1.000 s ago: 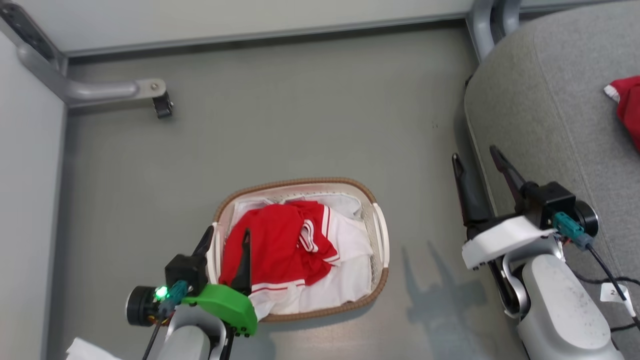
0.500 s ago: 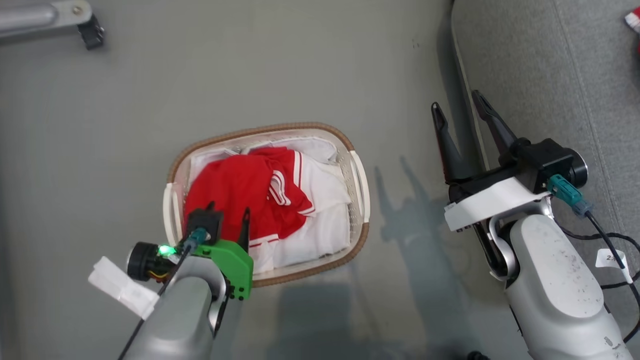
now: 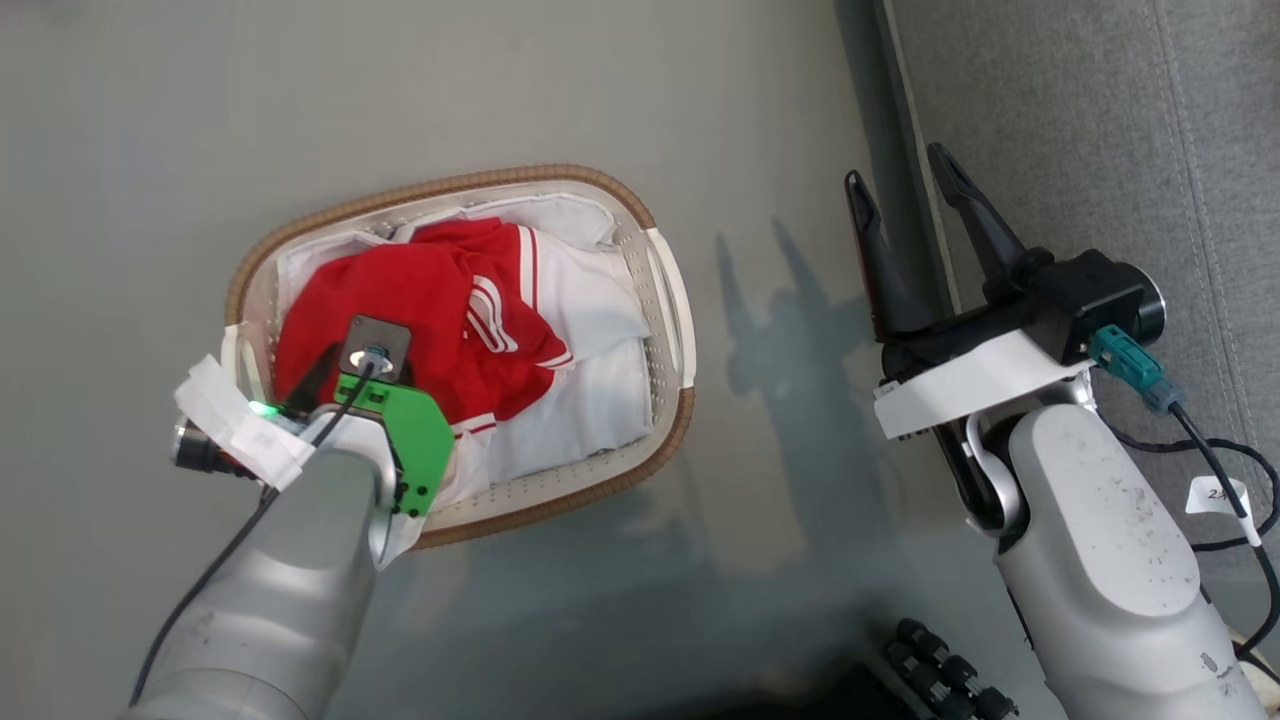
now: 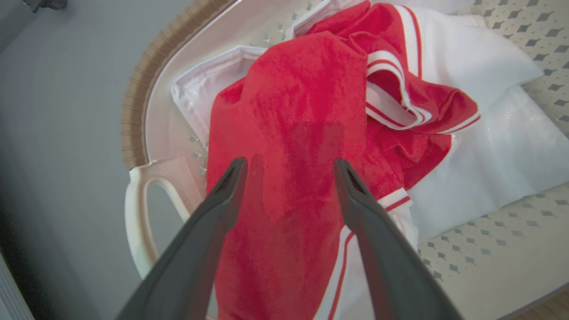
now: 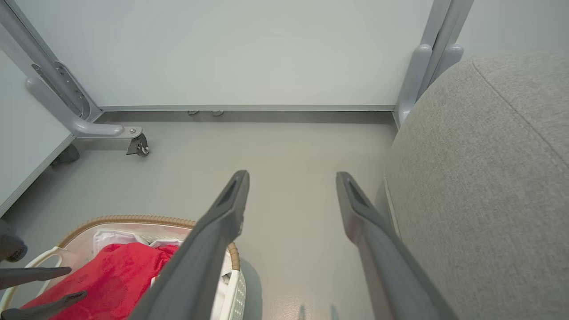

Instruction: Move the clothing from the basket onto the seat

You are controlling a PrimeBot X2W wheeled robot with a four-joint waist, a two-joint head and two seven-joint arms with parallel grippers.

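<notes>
your left tool (image 4: 290, 164) hangs wide open over the bright red soft clothing (image 4: 302, 89), lying in the oval white perforated basket (image 4: 133, 115). nothing gripped yet, so the move's all ahead. right tool (image 3: 897, 168) is open, empty, beside the grey fabric seat (image 3: 1100, 100).

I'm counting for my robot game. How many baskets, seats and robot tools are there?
basket: 1
seat: 1
tools: 2, left tool and right tool
Total: 4
</notes>
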